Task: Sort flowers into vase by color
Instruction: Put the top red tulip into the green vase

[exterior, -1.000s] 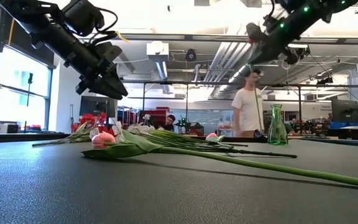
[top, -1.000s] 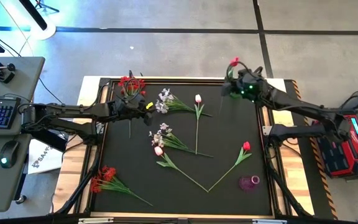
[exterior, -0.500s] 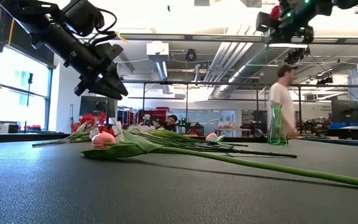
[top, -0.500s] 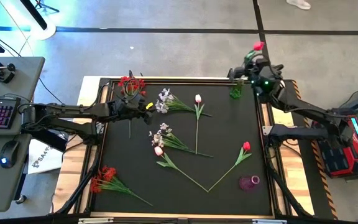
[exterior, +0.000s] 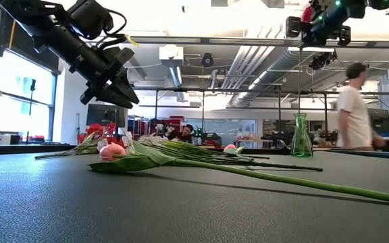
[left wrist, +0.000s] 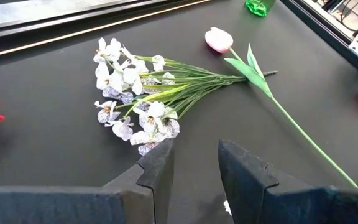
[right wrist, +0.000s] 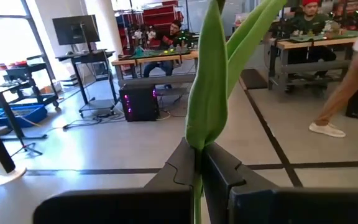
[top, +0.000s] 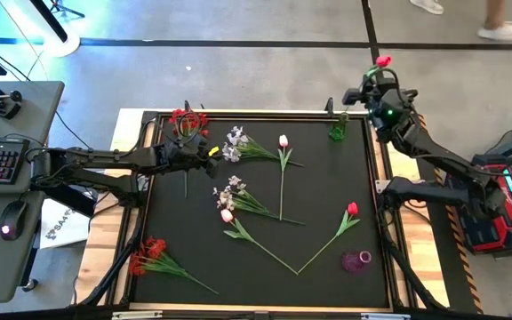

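Red tulip clamped upright in right gripper above far-right green vase; left gripper parted, empty.

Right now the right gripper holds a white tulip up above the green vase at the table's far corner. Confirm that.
Not quite. The tulip clamped in the right gripper is red, not white; the high view shows its red bloom. The rest stands: it is held up over the green vase at the far corner.
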Controlling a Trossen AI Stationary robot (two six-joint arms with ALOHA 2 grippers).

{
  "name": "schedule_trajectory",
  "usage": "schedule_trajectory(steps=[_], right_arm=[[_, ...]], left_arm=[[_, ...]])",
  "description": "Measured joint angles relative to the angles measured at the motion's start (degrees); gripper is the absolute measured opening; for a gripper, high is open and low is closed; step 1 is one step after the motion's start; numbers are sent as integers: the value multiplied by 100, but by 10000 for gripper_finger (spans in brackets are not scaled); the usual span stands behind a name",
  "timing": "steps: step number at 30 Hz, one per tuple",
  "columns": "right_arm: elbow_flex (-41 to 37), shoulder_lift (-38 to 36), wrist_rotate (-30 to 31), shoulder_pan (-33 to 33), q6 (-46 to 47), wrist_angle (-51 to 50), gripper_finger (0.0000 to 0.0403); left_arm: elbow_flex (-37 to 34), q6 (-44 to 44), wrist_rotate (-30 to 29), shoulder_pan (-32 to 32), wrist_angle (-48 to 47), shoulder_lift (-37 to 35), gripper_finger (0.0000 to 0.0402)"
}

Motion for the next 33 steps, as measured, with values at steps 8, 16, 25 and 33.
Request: schedule_trajectory(steps=[8,16,25,33], right_arm=[[0,-146,-97,-4,32,-25,0],[2,-499,-105,-2,270,-402,0],[4,-231,-286,1,828,-1019,0],[4,370,-784,-100,1210,-1600,37]], left_arm=[[-2,-137,0,0,0,0,113],[1,-135,0,0,0,0,113],[1,-131,-59,0,0,0,113],[1,-324,-61,-1,0,0,113]])
